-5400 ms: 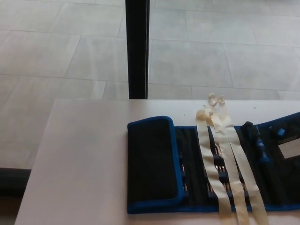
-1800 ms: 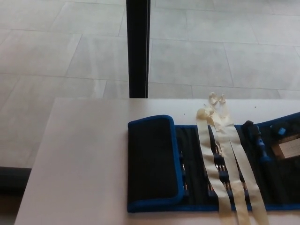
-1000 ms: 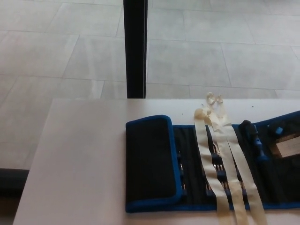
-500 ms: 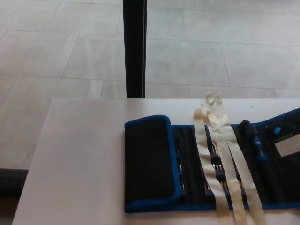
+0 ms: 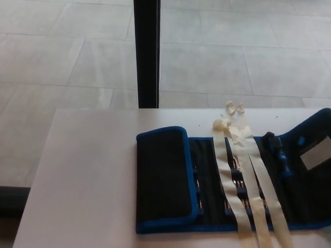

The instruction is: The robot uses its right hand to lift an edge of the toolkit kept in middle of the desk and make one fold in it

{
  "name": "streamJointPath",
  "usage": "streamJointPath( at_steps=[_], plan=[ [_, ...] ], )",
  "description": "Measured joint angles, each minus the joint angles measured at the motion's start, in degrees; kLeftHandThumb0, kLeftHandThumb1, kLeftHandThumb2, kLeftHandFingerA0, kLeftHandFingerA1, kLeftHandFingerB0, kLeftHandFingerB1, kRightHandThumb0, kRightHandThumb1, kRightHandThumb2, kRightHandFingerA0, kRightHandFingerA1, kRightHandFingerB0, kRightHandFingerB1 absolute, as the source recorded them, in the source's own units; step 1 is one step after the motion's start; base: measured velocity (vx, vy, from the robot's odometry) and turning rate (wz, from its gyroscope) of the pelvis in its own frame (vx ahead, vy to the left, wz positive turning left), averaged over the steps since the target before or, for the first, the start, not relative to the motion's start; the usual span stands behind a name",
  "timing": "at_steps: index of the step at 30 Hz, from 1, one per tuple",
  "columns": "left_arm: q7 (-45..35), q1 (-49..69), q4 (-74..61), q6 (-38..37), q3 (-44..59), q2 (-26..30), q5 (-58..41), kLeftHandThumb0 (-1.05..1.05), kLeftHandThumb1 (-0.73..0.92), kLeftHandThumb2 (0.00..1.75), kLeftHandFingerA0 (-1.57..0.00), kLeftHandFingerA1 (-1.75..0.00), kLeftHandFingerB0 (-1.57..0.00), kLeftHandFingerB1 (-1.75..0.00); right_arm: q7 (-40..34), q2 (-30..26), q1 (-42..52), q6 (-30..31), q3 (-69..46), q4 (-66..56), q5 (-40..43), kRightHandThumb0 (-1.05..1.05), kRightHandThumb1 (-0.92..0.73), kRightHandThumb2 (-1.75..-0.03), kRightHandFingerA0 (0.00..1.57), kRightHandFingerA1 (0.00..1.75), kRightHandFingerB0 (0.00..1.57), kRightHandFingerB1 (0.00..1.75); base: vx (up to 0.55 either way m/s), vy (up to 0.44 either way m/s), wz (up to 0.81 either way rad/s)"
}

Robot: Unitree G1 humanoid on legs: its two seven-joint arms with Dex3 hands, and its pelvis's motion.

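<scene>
Lower right of the frame, on the pale worktop (image 5: 88, 175), lies the black, blue-edged toolkit (image 5: 207, 181), its left flap (image 5: 163, 178) folded over and its right edge raised. Cream ribbons (image 5: 248, 175) trail across it. Neither hand shows.

Soft, even daylight fills the scene; the pale tabletop (image 5: 88, 175) and tiled floor (image 5: 232, 57) look slightly washed out. Shadows are faint. The whole picture is mildly blurred, and the dark toolkit (image 5: 165, 181) loses detail.
</scene>
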Motion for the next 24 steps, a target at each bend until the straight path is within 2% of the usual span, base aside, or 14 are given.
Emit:
streamJointPath(
  at_steps=[1,2,3,6,8,10,11,15,16,17,18,19,22,24],
  plan=[
    [0.00,0.09,0.00,0.00,-0.02,0.06,0.01,-0.82,0.78,1.23,-0.38,-0.69,-0.42,-0.73,0.00,0.45,0.43,0.39,-0.02,-1.79,0.01,-0.60,-0.62,-0.94,0.51,0.57,0.34,0.51,0.00,0.000,0.00],
    [-0.01,0.15,0.00,0.00,0.00,0.08,0.00,-0.89,0.92,0.77,-0.38,-0.69,-0.49,-0.82,0.00,0.75,0.75,0.61,0.15,-3.40,-0.03,-0.62,-0.62,-0.94,0.51,0.58,0.33,0.51,0.00,0.000,0.00],
    [-0.07,0.23,-0.01,-0.01,-0.01,0.09,0.01,-0.86,0.92,0.74,-0.40,-0.70,-0.49,-0.71,0.05,0.83,1.20,0.62,0.82,-5.36,-0.20,-0.62,-0.61,-0.94,0.50,0.58,0.33,0.51,0.00,0.000,0.00],
    [-0.23,0.40,0.00,-0.01,-0.14,0.11,0.01,-0.87,0.92,0.74,-0.39,-0.68,-0.48,-0.69,0.24,0.93,2.82,0.36,3.81,-11.40,-1.05,-0.63,-0.61,-0.94,0.53,0.57,0.35,0.51,0.00,0.000,0.00],
    [-0.34,0.43,0.00,0.00,-0.19,0.13,0.02,-0.87,0.92,0.71,-0.44,-0.71,-0.45,-0.83,0.28,0.77,3.85,-0.33,6.80,-15.08,-2.50,-0.60,-0.79,-0.64,0.63,0.42,0.39,0.38,0.00,0.000,0.00],
    [-0.34,0.42,0.00,0.00,-0.24,0.13,0.02,-0.87,0.92,0.75,-0.45,-0.73,-0.51,-1.00,0.34,0.56,4.51,-1.15,9.52,-17.36,-4.06,-0.61,-0.63,-0.96,0.53,0.59,0.32,0.51,0.00,0.000,0.00],
    [-0.34,0.42,0.00,-0.01,-0.26,0.14,0.02,-0.85,0.92,0.73,-0.44,-0.75,-0.44,-0.86,0.45,0.45,4.81,-1.71,10.89,-18.27,-4.91,-0.55,-0.79,-0.63,0.62,0.48,0.39,0.37,0.00,0.000,0.00],
    [-0.42,0.54,0.00,-0.02,-0.31,0.14,0.02,-0.86,0.92,0.75,-0.43,-0.70,-0.54,-1.06,0.86,0.21,5.63,-4.83,14.91,-19.64,-7.91,-0.56,-0.78,-0.62,0.63,0.50,0.42,0.38,0.00,0.000,0.00],
    [-0.42,0.54,0.00,-0.02,-0.34,0.14,0.03,-0.89,0.73,1.01,-0.50,-0.75,-0.61,-1.07,0.87,0.21,5.73,-5.48,15.42,-19.61,-8.43,-0.60,-0.61,-0.96,0.56,0.63,0.36,0.53,0.00,0.000,0.00],
    [-0.41,0.53,0.00,-0.02,-0.36,0.14,0.03,-0.84,0.92,0.75,-0.46,-0.72,-0.38,-0.78,0.87,0.18,5.85,-6.20,16.14,-19.52,-9.11,-0.62,-0.63,-0.97,0.55,0.62,0.35,0.53,0.00,0.000,0.00],
    [-0.43,0.49,-0.01,-0.02,-0.43,0.14,0.03,-0.83,0.76,1.11,-0.42,-0.69,-0.39,-0.64,0.87,0.08,6.01,-7.12,17.11,-19.34,-10.01,-0.62,-0.63,-0.97,0.56,0.63,0.36,0.53,0.00,0.000,0.00],
    [-0.43,0.47,-0.02,-0.01,-0.48,0.14,0.04,-0.84,0.92,0.75,-0.40,-0.67,-0.36,-0.55,0.88,-0.03,6.13,-7.86,17.87,-19.14,-10.73,-0.62,-0.63,-0.97,0.55,0.63,0.36,0.53,0.00,0.000,0.00],
    [-0.43,0.29,-0.06,-0.01,-0.54,0.15,0.03,-0.86,0.92,0.76,-0.43,-0.70,-0.39,-0.60,0.96,-0.43,6.14,-10.19,19.88,-17.58,-12.89,-0.58,-0.77,-0.63,0.61,0.55,0.44,0.40,0.00,0.000,0.00],
    [-0.43,0.12,-0.06,-0.01,-0.53,0.16,0.03,-0.86,0.92,0.75,-0.39,-0.67,-0.44,-0.69,1.00,-0.59,6.13,-11.83,21.06,-16.23,-14.30,-0.64,-0.62,-1.00,0.52,0.66,0.39,0.55,0.00,0.000,0.00]
  ],
)
